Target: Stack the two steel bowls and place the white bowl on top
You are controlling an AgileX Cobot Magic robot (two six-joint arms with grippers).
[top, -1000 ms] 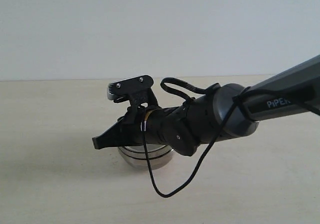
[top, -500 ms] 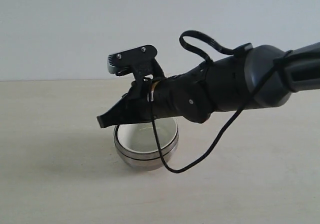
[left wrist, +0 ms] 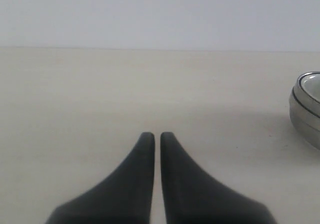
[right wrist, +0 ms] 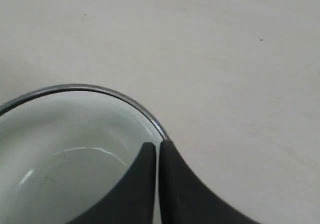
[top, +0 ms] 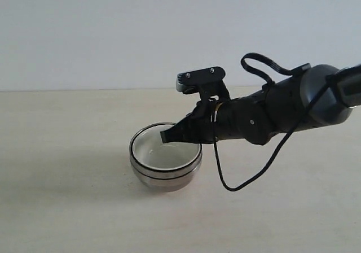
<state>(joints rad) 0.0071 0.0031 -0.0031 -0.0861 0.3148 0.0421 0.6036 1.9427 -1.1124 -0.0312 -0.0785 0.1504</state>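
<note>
The two steel bowls [top: 167,177] sit nested on the table, showing as shiny stacked bands. The white bowl [top: 159,153] rests inside them on top, and its pale inside [right wrist: 65,154] fills the right wrist view within the steel rim [right wrist: 142,111]. My right gripper [top: 167,134] hovers just over the stack's right rim, shut with nothing between its fingers [right wrist: 157,145]. My left gripper [left wrist: 157,134] is shut and empty above bare table, with the stack [left wrist: 306,109] off to one side at the frame edge. The left arm does not show in the exterior view.
The pale wooden table [top: 67,208] runs back to a plain white wall. A black cable [top: 237,182] loops down from the right arm beside the stack.
The right arm has drawn back to the right, uncovering the white bowl inside the steel bowls. The bowls have not moved.
</note>
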